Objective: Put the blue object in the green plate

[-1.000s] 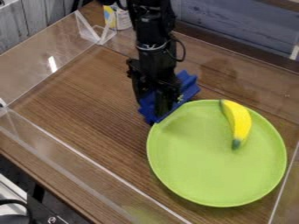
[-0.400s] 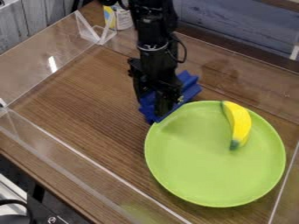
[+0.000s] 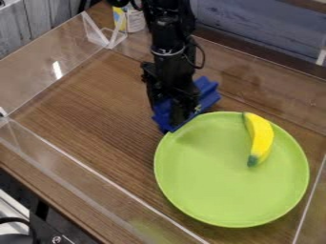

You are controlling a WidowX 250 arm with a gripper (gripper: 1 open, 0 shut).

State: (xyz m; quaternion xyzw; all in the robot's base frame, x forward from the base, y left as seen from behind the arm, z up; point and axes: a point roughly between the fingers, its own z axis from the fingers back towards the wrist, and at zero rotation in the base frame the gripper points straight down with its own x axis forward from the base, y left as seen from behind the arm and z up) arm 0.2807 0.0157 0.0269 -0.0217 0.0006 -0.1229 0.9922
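The blue object (image 3: 192,105) is a deep-blue blocky piece lying on the wooden table just beyond the plate's far-left rim. My gripper (image 3: 167,103) comes straight down onto it, black and upright, shut on the blue object at its left part. The green plate (image 3: 204,181) is large, round and lime-green, filling the lower right of the view. Its rim lies very close to the blue object's near end.
A yellow banana (image 3: 258,138) lies inside the plate on its far right side. Clear plastic walls (image 3: 51,71) border the table on the left and front. A yellow-labelled item (image 3: 118,19) and dark clutter stand at the back.
The green plate and the banana in it have shifted slightly to the left and nearer the front. The gripper and blue object have hardly moved.
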